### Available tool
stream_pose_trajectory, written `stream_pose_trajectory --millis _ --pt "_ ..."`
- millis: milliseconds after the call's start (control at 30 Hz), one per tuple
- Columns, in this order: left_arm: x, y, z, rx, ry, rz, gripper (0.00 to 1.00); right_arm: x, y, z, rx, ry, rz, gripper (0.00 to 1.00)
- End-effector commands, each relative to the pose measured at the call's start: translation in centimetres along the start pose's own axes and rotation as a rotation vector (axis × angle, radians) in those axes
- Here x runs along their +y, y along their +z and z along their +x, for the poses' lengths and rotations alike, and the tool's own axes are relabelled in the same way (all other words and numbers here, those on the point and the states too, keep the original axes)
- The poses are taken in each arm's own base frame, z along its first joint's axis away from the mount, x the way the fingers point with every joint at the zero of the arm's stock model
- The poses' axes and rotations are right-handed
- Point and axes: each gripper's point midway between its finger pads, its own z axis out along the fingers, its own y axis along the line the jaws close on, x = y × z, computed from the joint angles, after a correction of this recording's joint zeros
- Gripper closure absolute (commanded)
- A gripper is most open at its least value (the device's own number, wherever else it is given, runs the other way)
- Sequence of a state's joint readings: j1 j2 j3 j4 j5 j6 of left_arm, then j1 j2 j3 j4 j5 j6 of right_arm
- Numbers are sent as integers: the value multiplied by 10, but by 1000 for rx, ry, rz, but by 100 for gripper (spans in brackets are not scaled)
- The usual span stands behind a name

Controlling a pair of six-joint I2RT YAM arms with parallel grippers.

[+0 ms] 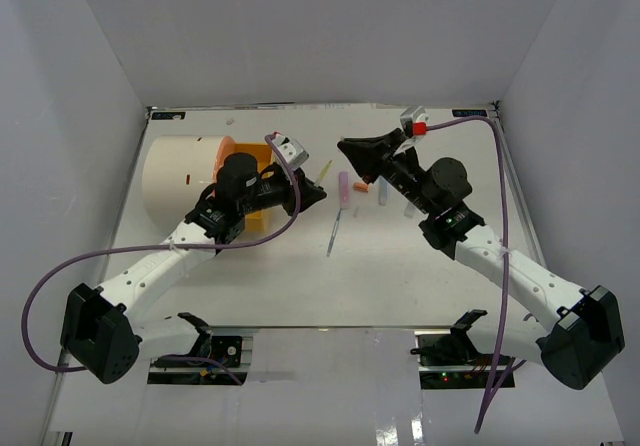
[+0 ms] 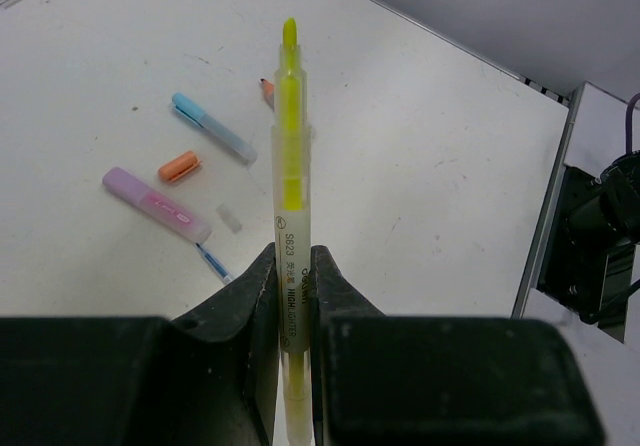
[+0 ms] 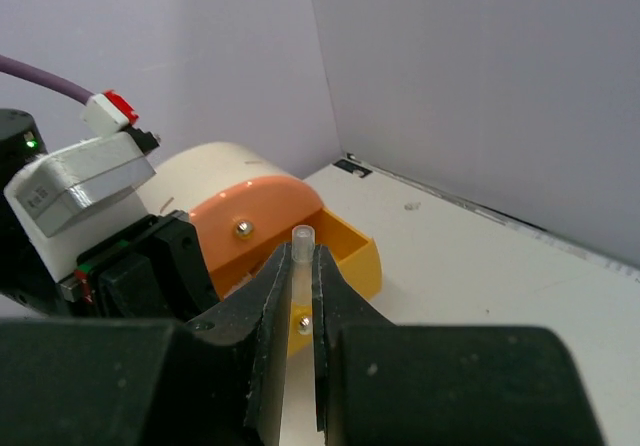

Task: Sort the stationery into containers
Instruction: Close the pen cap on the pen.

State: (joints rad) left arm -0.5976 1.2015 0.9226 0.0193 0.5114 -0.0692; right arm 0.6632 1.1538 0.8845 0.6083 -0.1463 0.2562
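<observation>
My left gripper (image 2: 292, 266) is shut on an uncapped yellow highlighter (image 2: 290, 156), which sticks out past the fingertips over the table. In the top view that gripper (image 1: 316, 194) hovers just right of the cream drum (image 1: 175, 176), and the highlighter (image 1: 325, 171) pokes up-right from it. An open orange drawer (image 3: 355, 251) juts from the drum's orange face (image 3: 250, 216). My right gripper (image 3: 303, 266) is shut on a small clear cap (image 3: 303, 238) and points at that drawer. Seen from above, the right gripper (image 1: 345, 147) hangs over the table's far middle.
Loose stationery lies on the table: a pink marker (image 2: 157, 204), an orange cap (image 2: 180, 166), a light blue marker (image 2: 213, 126), a small clear cap (image 2: 229, 218), a blue pen (image 2: 213, 263) and an orange pencil tip (image 2: 266, 91). White walls enclose the table.
</observation>
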Motion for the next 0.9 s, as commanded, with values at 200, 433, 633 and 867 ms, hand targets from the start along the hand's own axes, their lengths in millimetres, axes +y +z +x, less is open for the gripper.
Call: stream_pose_trajectory --millis 200,433,633,867 --pt "-8 -9 -23 -99 32 7 100 30 -3 -36 -151 98 -118 92" --pt "-13 -14 -28 -128 53 23 100 35 -2 -31 -152 123 -145 92" --pt "-16 -17 -31 -144 64 27 100 34 -1 -26 -140 134 -141 92" --pt "-20 -18 -33 -155 74 43 100 38 1 -24 -135 151 -159 92"
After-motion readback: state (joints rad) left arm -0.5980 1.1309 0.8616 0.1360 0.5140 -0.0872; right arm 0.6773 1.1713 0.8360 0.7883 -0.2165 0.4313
